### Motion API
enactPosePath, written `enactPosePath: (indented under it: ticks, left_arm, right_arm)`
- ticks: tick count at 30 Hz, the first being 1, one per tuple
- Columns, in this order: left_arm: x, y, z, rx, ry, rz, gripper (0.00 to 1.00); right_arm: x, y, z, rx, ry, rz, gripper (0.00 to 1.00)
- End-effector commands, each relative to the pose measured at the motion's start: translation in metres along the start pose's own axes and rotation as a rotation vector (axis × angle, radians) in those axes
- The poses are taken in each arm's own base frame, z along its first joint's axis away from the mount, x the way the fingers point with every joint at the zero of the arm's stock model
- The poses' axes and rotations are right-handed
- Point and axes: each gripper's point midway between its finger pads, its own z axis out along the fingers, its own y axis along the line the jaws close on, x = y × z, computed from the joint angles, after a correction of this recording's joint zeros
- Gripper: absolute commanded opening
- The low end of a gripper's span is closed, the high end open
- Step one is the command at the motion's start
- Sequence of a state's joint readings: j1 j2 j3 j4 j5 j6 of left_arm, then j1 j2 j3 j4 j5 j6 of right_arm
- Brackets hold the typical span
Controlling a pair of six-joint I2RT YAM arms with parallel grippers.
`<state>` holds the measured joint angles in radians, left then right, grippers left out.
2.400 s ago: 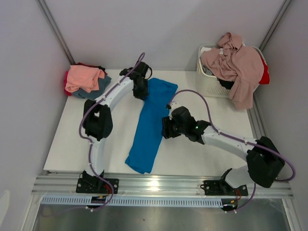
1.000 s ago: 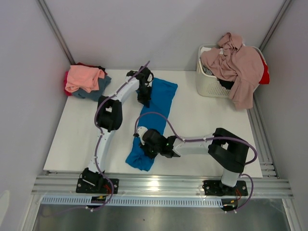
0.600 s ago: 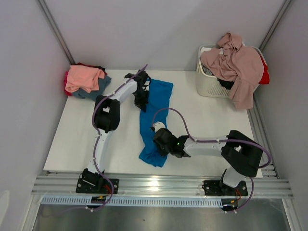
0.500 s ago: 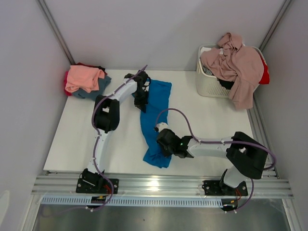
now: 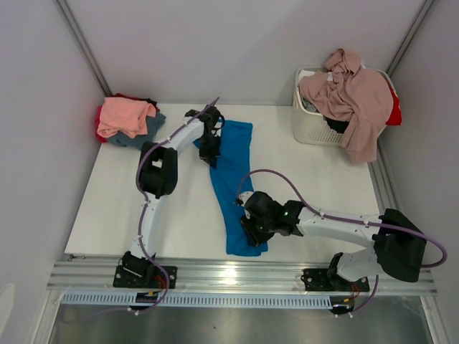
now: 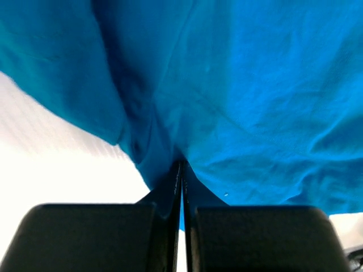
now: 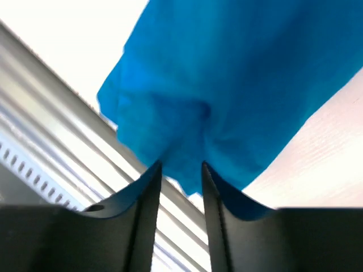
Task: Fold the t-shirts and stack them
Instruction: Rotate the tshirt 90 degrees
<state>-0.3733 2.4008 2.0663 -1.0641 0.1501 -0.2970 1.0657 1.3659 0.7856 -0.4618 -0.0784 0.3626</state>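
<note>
The bright blue t-shirt lies stretched in a long strip from the table's back middle to the front edge. My left gripper is shut on its far left edge; in the left wrist view the jaws pinch a fold of the blue cloth. My right gripper is opening at the near end of the shirt; in the right wrist view bunched blue cloth sits between the fingertips, just above the front edge. A stack of shirts, salmon pink on top of slate blue-grey and red, lies back left.
A white slatted basket stands at the back right with a mauve-pink shirt draped over it and red and black cloth inside. The metal front rail lies right under my right gripper.
My right gripper has dragged the shirt's near end to the right and toward the front edge, pulling the strip straighter. My left gripper has kept its hold and come down to the table.
</note>
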Motion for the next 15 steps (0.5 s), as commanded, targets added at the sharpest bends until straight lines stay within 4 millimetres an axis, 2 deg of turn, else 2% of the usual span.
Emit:
enactPosePath:
  ticks: [1, 2, 3, 4, 5, 6, 7, 8, 9, 10, 12, 13, 14, 15]
  left_arm:
    - [-0.027, -0.006, -0.032, 0.007, -0.114, -0.003, 0.00]
    - [-0.028, -0.008, -0.035, 0.015, -0.126, -0.004, 0.01]
    - [-0.030, -0.010, -0.040, 0.021, -0.141, -0.001, 0.00]
    - [-0.028, -0.015, -0.056, 0.027, -0.173, 0.013, 0.01]
    - [-0.025, -0.016, -0.055, 0.028, -0.201, 0.024, 0.01]
    - [-0.026, -0.018, -0.065, 0.026, -0.241, 0.028, 0.01]
    - [-0.005, -0.015, -0.074, 0.034, -0.241, 0.023, 0.00]
    - [-0.010, -0.022, -0.084, 0.068, -0.297, 0.028, 0.01]
    - [-0.005, -0.028, -0.093, 0.093, -0.323, 0.025, 0.01]
    - [0.021, -0.023, -0.098, 0.095, -0.316, 0.024, 0.01]
    - [0.030, -0.039, -0.114, 0.144, -0.369, 0.039, 0.01]
    - [0.046, -0.038, -0.110, 0.143, -0.350, 0.042, 0.01]
    - [0.060, -0.042, -0.121, 0.156, -0.367, 0.055, 0.02]
    - [0.077, -0.050, -0.117, 0.170, -0.343, 0.064, 0.03]
  right_arm:
    - [0.004, 0.016, -0.023, -0.067, 0.070, -0.057, 0.43]
    - [-0.002, 0.014, -0.025, -0.050, 0.042, -0.053, 0.46]
    - [-0.009, 0.014, -0.028, -0.050, 0.009, -0.048, 0.53]
    - [-0.015, 0.013, -0.034, -0.035, -0.041, -0.034, 0.57]
    - [-0.023, 0.011, -0.036, -0.022, -0.082, -0.023, 0.61]
    - [-0.026, 0.007, -0.037, -0.004, -0.107, -0.013, 0.67]
    - [-0.032, 0.004, -0.039, 0.018, -0.147, 0.000, 0.69]
    - [-0.036, -0.003, -0.038, 0.050, -0.165, 0.008, 0.71]
    - [-0.037, -0.007, -0.038, 0.070, -0.174, 0.015, 0.71]
    - [-0.038, -0.012, -0.036, 0.096, -0.183, 0.026, 0.72]
    - [-0.038, -0.019, -0.032, 0.114, -0.183, 0.046, 0.73]
    - [-0.036, -0.022, -0.028, 0.123, -0.175, 0.061, 0.73]
    - [-0.034, -0.024, -0.026, 0.131, -0.174, 0.070, 0.74]
    - [-0.033, -0.027, -0.024, 0.140, -0.174, 0.080, 0.74]
